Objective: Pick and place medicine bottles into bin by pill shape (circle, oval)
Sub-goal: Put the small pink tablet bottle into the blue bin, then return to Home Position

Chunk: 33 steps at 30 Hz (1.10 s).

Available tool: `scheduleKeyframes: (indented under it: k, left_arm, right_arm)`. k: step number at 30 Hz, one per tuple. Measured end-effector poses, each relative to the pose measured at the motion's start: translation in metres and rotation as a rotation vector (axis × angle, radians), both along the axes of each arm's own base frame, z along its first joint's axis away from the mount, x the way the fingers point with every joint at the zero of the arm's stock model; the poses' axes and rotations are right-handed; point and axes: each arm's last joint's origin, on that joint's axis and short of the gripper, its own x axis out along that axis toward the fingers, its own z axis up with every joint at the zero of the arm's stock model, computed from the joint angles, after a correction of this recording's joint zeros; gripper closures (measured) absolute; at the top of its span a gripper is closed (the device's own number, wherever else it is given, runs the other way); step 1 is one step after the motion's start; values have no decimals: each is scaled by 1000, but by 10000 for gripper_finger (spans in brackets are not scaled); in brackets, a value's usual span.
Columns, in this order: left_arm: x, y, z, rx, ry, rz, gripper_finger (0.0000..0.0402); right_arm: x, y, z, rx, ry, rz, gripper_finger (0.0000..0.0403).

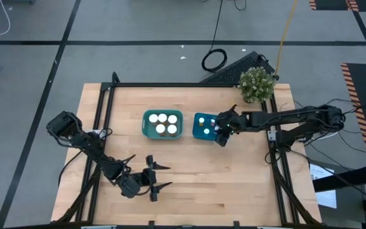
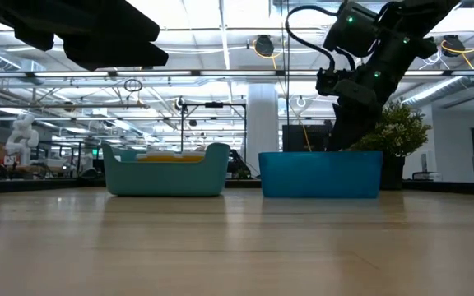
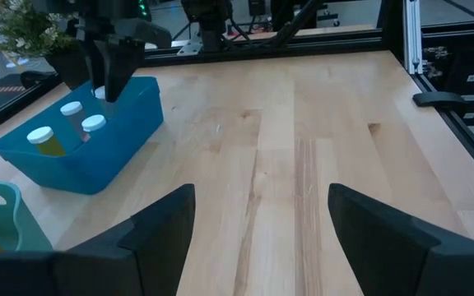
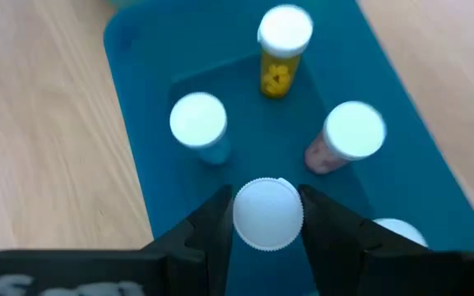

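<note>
Two arms: right gripper (image 4: 267, 215) reaching down over blue bin (image 1: 199, 121), clamped on white-capped bottle (image 4: 267, 212); left gripper (image 1: 159, 178) low over table, fingers spread.

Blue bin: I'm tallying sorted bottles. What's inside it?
Blue bin: three standing bottles, a fifth cap partly hidden, plus one in the right tool. Contents mostly unreadable.

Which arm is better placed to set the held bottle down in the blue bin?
The right. Its pincer already grips a white-capped bottle directly above the blue bin. The left pincer waits open and empty near the table's front edge, away from both bins.
</note>
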Motion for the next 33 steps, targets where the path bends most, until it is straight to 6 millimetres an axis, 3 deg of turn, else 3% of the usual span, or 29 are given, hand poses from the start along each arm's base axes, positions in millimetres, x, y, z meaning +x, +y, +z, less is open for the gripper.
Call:
scheduleKeyframes:
  k: [11,26,33]
  left_arm:
    - [0,0,0,-1,0,2,124]
    - [0,0,0,-1,0,2,124]
    - [0,0,1,32,3,-9,124]
  right_arm:
    - [2,0,-4,14,8,-15,280]
    - [2,0,-4,20,3,-25,243]
    - [3,1,8,7,-79,-22,229]
